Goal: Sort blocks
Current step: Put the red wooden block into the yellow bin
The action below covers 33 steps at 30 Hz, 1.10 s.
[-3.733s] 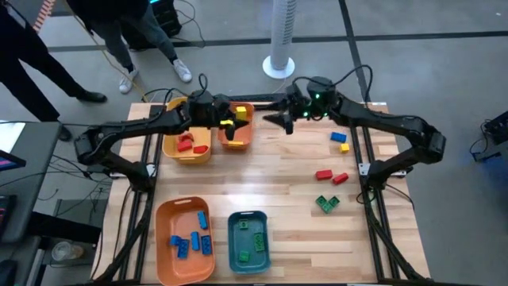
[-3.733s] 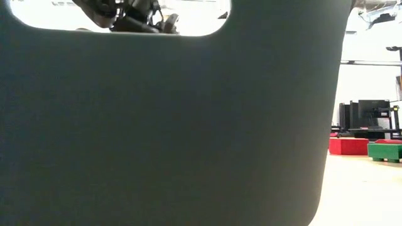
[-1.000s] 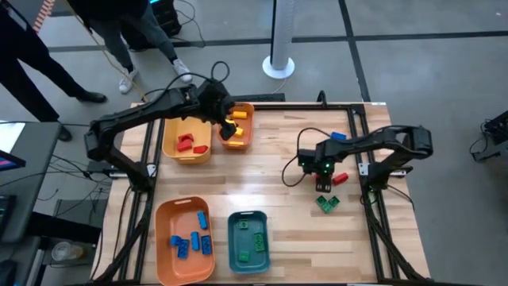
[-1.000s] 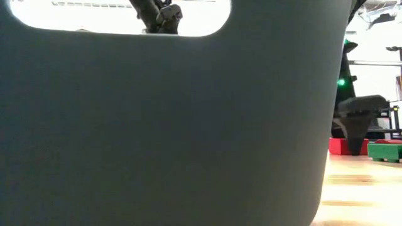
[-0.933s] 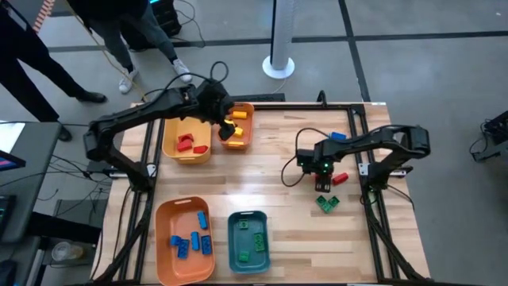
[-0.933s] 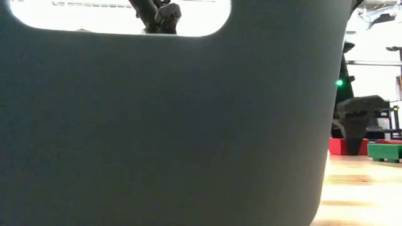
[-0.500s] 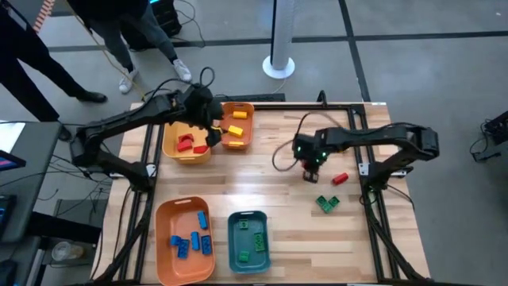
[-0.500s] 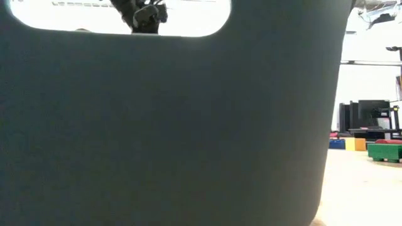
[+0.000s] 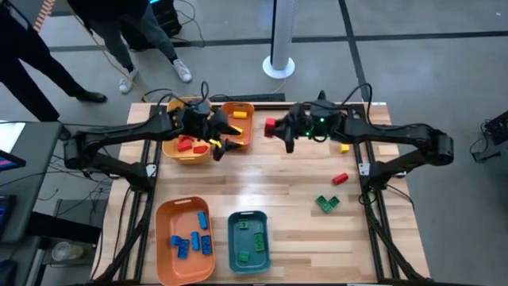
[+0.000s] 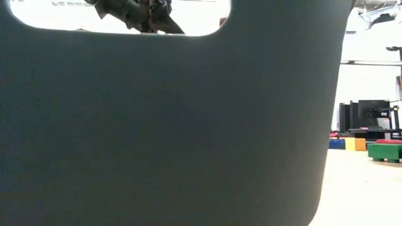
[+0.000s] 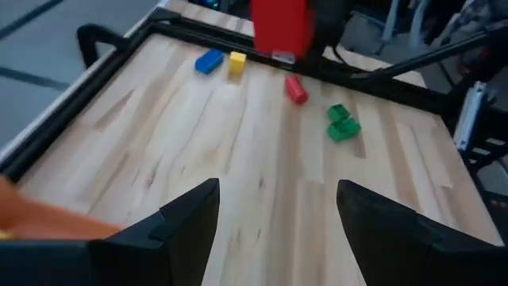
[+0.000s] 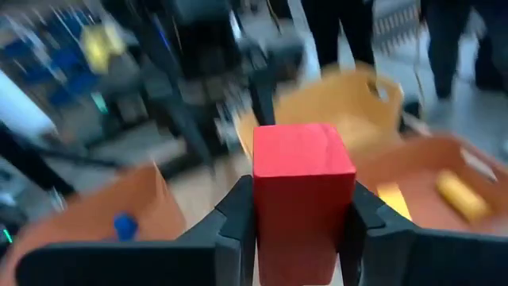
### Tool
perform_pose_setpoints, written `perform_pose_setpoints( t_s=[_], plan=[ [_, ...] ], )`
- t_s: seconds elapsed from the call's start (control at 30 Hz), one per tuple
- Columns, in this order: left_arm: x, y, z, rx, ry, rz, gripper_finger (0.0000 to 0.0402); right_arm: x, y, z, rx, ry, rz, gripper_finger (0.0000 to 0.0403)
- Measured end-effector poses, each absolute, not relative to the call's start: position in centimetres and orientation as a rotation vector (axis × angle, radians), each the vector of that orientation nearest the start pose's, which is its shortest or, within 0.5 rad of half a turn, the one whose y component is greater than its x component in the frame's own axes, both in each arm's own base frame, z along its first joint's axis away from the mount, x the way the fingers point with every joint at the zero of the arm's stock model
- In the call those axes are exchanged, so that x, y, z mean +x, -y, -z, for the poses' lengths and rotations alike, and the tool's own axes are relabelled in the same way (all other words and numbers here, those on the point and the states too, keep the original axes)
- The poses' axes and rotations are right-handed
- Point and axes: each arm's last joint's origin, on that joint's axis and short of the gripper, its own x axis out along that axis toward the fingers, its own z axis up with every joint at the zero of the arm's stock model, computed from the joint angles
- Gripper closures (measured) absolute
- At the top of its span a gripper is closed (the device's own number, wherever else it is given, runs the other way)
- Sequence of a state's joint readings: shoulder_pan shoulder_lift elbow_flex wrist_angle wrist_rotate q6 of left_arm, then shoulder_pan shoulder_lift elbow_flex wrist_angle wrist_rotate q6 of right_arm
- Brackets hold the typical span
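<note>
Nearest my camera edge of the table (image 9: 286,199) I list two bins side by side: an orange bin (image 9: 184,230) holding several blue blocks (image 9: 190,240), and just right of it a teal bin (image 9: 248,241) holding green blocks (image 9: 248,242). In the low view the teal bin's wall (image 10: 169,125) fills nearly everything. Further in, on the right half of the bare wood, I count a pair of green blocks touching each other (image 9: 327,203), then a single red block (image 9: 340,179), then a yellow block (image 9: 344,148) close under the right arm; the left wrist view adds a blue block (image 11: 209,60) just beside that yellow one. At the far edge I log a yellow bin (image 9: 181,141) with red blocks (image 9: 189,144) inside, and touching its right side a smaller orange bin (image 9: 238,125) with yellow blocks (image 9: 235,116). The left gripper (image 9: 225,140) hangs at the near rim where those two far bins meet, its fingers (image 11: 186,218) spread apart with nothing between them. The right gripper (image 9: 278,127) sits above the far middle of the table, just right of the small orange bin, its fingers clamped on a red block (image 12: 302,187), which is lifted clear of the wood. Beyond the table I note a person's legs and shoes (image 9: 151,63) on the floor and a white fan stand (image 9: 279,48).
</note>
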State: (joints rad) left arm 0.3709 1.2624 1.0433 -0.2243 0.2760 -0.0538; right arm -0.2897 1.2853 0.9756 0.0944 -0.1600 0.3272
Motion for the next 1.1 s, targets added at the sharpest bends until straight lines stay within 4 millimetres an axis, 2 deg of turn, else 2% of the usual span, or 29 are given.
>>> perform_pose_setpoints(
  t_s=[0.2,0.37,0.57,0.77,0.93,1.1],
  plan=[
    [27.8,-9.3,-32.2,-0.293,-0.309,-0.116,0.0152,29.7,7.8,-32.4,0.387,-0.024,0.098,0.0289],
    [28.6,-9.5,-31.8,-0.363,-0.29,-0.082,0.0122,30.3,7.7,-32.4,0.376,0.017,0.055,0.0288],
    [29.7,-9.7,-31.5,-0.378,-0.239,-0.016,0.0096,32.0,8.1,-32.6,0.374,0.02,0.021,0.0288],
    [29.5,-9.6,-32.0,-0.309,-0.212,0.041,0.0095,34.8,8.3,-33.6,0.379,-0.002,0.021,0.0287],
    [28.6,-9.8,-33.0,-0.283,-0.181,0.076,0.0095,36.9,8.1,-33.9,0.402,-0.104,0.031,0.0287],
    [27.3,-10.3,-34.0,-0.231,-0.162,0.051,0.0095,37.4,7.6,-35.1,0.409,-0.155,0.064,0.0287]
  ],
)
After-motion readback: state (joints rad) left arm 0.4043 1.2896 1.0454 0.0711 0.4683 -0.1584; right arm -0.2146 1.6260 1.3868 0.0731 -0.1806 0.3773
